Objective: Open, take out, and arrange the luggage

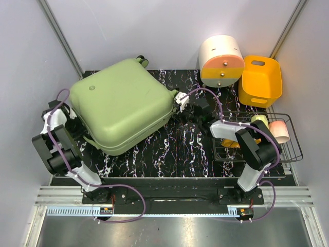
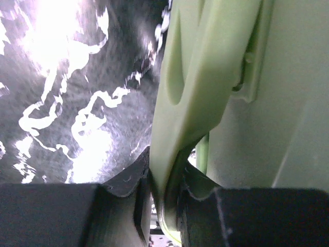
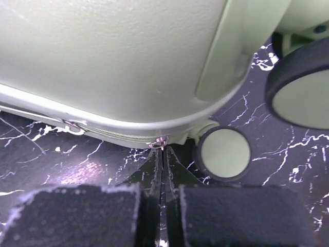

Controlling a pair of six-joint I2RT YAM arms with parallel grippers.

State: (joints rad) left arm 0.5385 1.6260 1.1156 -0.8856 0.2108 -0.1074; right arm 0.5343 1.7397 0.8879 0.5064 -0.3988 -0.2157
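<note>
- The luggage [image 1: 123,105], a large pale green hard-shell suitcase with rounded corners, lies flat and closed on the black marble-patterned table [image 1: 190,149]. It fills the 9 to 11 o'clock part of the table, and its zip seam [image 3: 113,134] is shut, so the inside is not seen.
- The orange plastic bin [image 1: 259,81] stands at 2 o'clock, on the far right corner of the table.
- Just beside the bin, at 1 o'clock, is the cream-and-orange cylindrical drawer box [image 1: 221,60], with its orange front turned toward the arms.
- The black wire basket [image 1: 293,134] sits at 3 to 4 o'clock. It holds a pale yellow roll [image 1: 259,120] and a pink roll [image 1: 280,131].
- The right arm [image 1: 247,144] passes over the left part of the basket. It covers a yellow-orange thing there that cannot be identified.
- The left gripper [image 2: 167,177] is clamped on the pale green handle [image 2: 200,67] at the 9 o'clock side of the luggage.
- The right gripper [image 3: 163,157] has its fingers pressed together at the 3 o'clock corner of the luggage. The tips are at the small metal zip pull [image 3: 160,142], but it is not possible to tell if the pull is pinched.
- Count: one luggage, one bin, one drawer box, one basket and two rolls. Two wheels [image 3: 223,153] show in the right wrist view.
</note>
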